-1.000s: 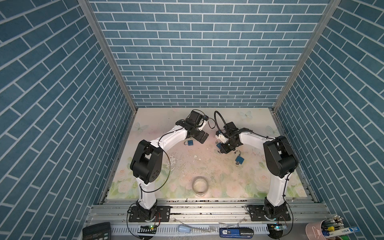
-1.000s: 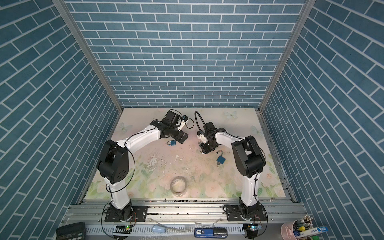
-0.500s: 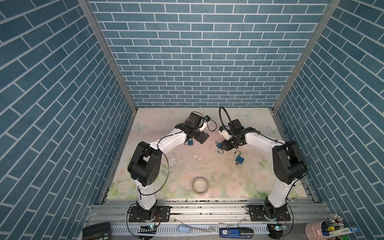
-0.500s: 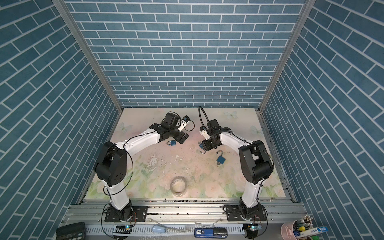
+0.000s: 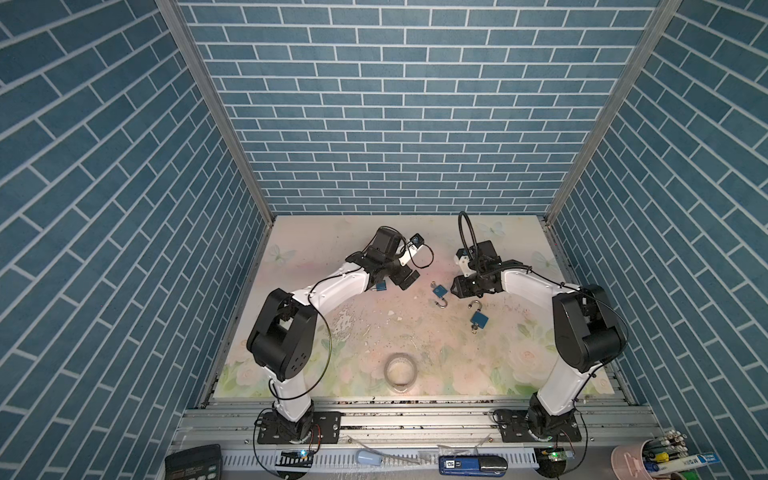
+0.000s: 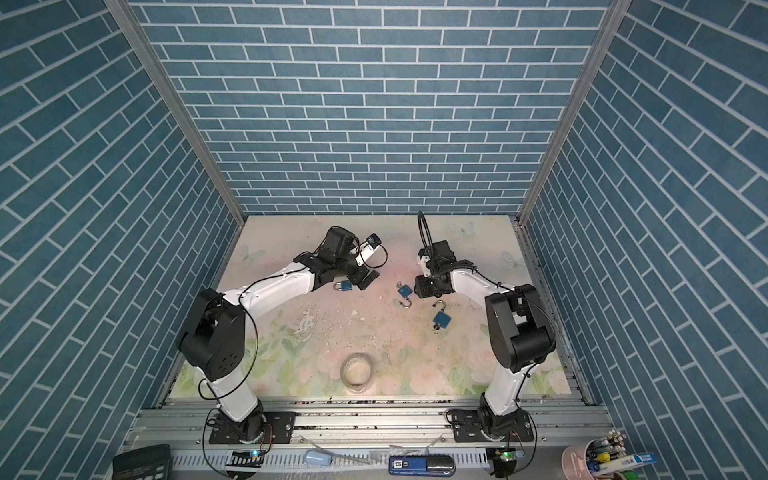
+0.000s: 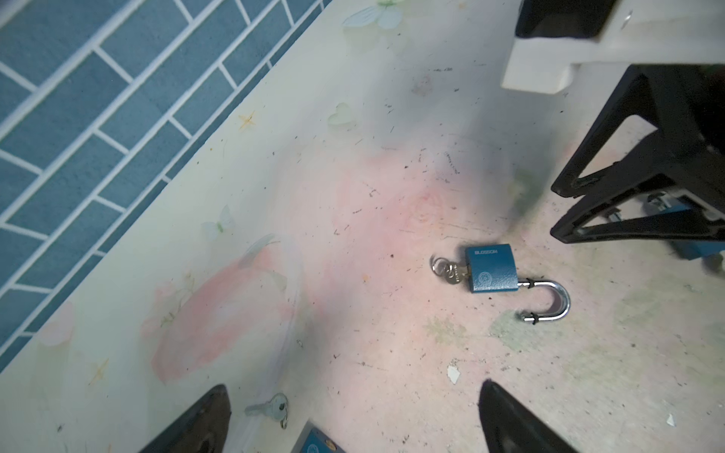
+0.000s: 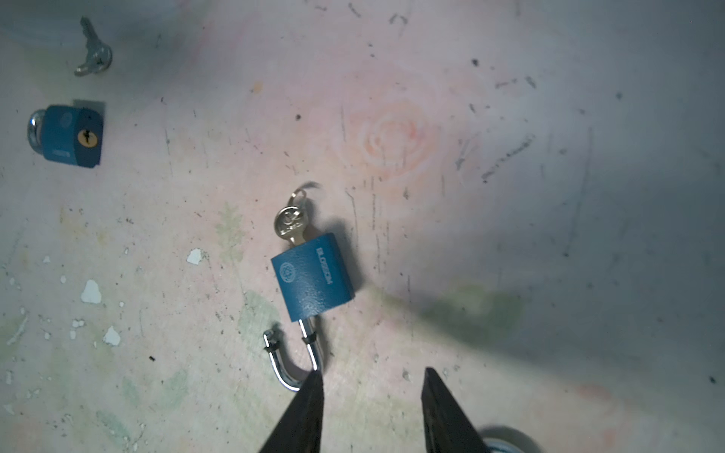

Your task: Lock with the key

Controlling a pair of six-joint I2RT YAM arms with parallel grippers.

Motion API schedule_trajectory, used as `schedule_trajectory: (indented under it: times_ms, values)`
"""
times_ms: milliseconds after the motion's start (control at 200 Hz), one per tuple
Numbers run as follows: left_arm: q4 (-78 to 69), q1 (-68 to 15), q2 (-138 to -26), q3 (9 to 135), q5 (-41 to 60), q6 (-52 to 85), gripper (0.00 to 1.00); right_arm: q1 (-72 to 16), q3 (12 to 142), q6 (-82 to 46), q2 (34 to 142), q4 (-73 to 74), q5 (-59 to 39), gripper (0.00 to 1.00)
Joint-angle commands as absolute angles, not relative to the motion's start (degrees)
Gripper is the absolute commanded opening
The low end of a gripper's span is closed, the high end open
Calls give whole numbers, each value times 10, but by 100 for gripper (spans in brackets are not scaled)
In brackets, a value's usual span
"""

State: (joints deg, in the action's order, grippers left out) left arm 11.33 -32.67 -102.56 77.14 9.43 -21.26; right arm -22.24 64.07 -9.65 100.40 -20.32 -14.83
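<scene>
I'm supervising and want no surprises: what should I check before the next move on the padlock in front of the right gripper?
1. Key seated in middle padlock: ok.
2. Its shackle pushed shut: not ok, swung open.
3. Right gripper empty, jaws apart: ok.
4. Left gripper open, clear of that padlock: ok.
5. Right gripper finger touching shackle: cannot tell.
</scene>
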Motion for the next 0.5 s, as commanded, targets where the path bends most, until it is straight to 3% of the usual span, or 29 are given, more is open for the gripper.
schedule_trajectory:
  times_ms: [0,290,495]
  values:
    - [140,-334,-1049,812,134,-255,100,-225,629,-157,966,-181,-184,43]
    - [180,-401,-1120,865,88,-375,100,-207,592,-256,905,-195,-192,43]
    - [219,-407,-1167,929,109,-383,100,-201,557,-307,886,-157,-215,43]
